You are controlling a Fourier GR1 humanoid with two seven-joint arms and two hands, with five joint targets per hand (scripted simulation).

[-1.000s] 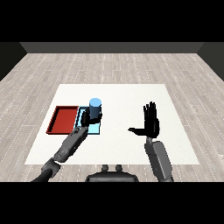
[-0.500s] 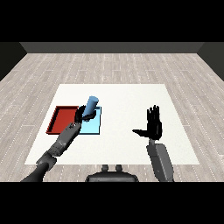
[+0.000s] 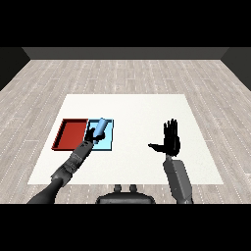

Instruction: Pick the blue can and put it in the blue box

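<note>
1. Compared with half a second ago, we see the blue can [image 3: 100, 128] lower and tilted further, now lying over the light blue tray [image 3: 107, 142]; the left forearm has dropped with it, and the right hand has barely shifted.
2. We take the light blue tray as the landmark. The can sits above its inner area, leaning with its top toward the far right edge of the tray. We cannot tell whether the can touches the tray floor.
3. The left hand [image 3: 91, 137] is at the near-left part of the tray, its black fingers curled round the lower end of the can.
4. The right hand [image 3: 169, 142] is well apart to the right of the tray, fingers straight and spread, thumb pointing toward the tray, holding nothing.
5. The red tray [image 3: 71, 134] lies just beside the light blue tray on its left; their edges appear to touch. The left forearm crosses the near edge of the light blue tray and hides part of it.
6. Both trays are flat, rectangular and shallow with low rims. The can is a smooth cylinder. The white table [image 3: 137, 110] is plain; the floor beyond shows pale wood planks.
7. We can read no label or writing on the can or the trays.
</note>
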